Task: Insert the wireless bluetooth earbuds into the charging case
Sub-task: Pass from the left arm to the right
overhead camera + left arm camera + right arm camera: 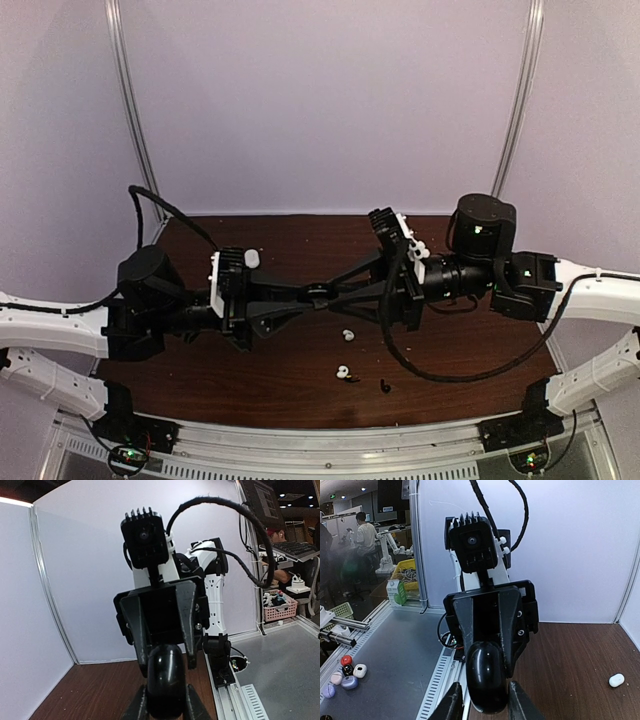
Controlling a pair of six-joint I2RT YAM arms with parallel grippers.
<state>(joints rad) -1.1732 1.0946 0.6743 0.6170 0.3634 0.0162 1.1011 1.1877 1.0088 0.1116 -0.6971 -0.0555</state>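
My left gripper is clamped on a glossy black pebble-shaped charging case, lifted off the dark brown wooden table at the middle of the workspace. My right gripper meets it head-on from the other side, and its fingers lie against the flanks of the same case, so I read that as a second grip on it. I cannot tell whether the lid is open or shut. The earbuds are not in the case: two tiny glossy white earbuds lie on the table just below the meeting grippers, one nearer me than the other, and a tiny black earbud lies just beside the nearer white one. A small white pebble-shaped case rests on the far side of the table, near my left wrist. I judge the buds to be very light, hard and slick, so they are likely to squirt out of a pinch or skid and roll if nudged. They are too small here for me to make out which way their stems point. I would come straight down on one and take it across its rounded head with a gentle close, leaving the stem free to drop into its well. The case looks just as slippery, so it needs a firm hold on its broad sides.
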